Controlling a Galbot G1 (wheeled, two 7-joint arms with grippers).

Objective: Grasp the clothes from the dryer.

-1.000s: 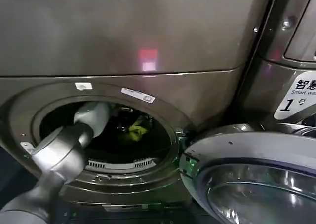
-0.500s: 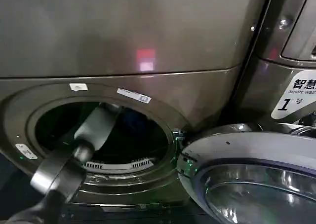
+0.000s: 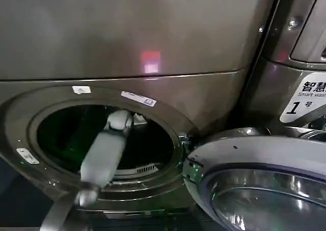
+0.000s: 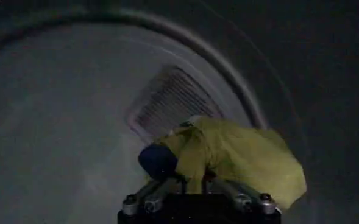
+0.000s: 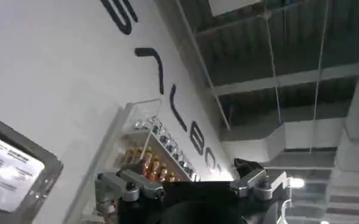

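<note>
The dryer (image 3: 127, 48) is the bronze-grey machine ahead, with its round porthole (image 3: 153, 139) open. My left arm (image 3: 104, 149) reaches through the porthole into the dark drum. In the left wrist view, my left gripper (image 4: 191, 179) is shut on a bright yellow-green garment (image 4: 240, 158), one of the clothes. A dark navy piece (image 4: 158, 161) is bunched against the garment beside the fingers. The bundle hangs in front of the drum's back wall and its ribbed vent (image 4: 173, 100). My right gripper (image 5: 191, 198) is parked away from the dryer, pointing up at a wall and ceiling.
The silver-rimmed glass door (image 3: 254, 190) stands swung open at the lower right, close to the porthole. A neighbouring machine (image 3: 300, 63) with a white "1" sticker (image 3: 308, 101) stands to the right. A lint grille (image 3: 145, 168) sits at the porthole's bottom rim.
My left forearm has swung from the porthole's left side to its middle and drawn partly back out. The yellow-green garment seen in the drum a second ago is now hidden behind the arm.
</note>
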